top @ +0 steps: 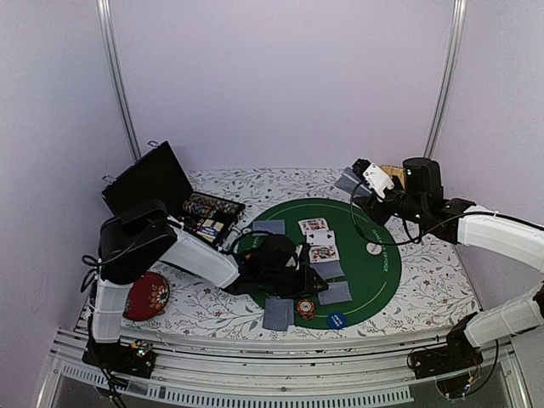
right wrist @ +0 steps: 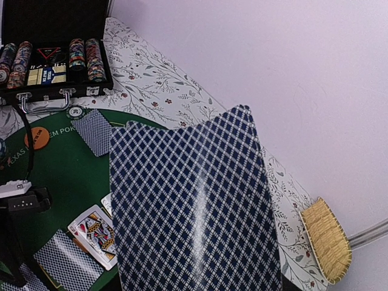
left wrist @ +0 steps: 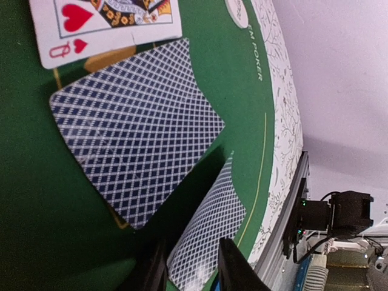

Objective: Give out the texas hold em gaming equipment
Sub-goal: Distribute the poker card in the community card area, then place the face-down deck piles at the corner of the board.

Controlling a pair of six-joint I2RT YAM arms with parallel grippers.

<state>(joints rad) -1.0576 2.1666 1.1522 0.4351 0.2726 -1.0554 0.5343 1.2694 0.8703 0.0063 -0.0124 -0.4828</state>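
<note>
Dealing a face-down card [left wrist: 206,224] onto the green mat [left wrist: 36,230]. The left gripper [left wrist: 193,267] jaws flank it; pinching or releasing, can't tell. Drop it flat beside the laid card [left wrist: 133,127], no overlap. Right gripper [top: 367,177] jaws pinch a raised card [right wrist: 194,206].

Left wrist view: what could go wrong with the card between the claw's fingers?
The tilted card stands raised over the green mat between the left claw fingers; it could flip face up or stick to a finger. It could also land overlapping the face-down card beside it.
</note>
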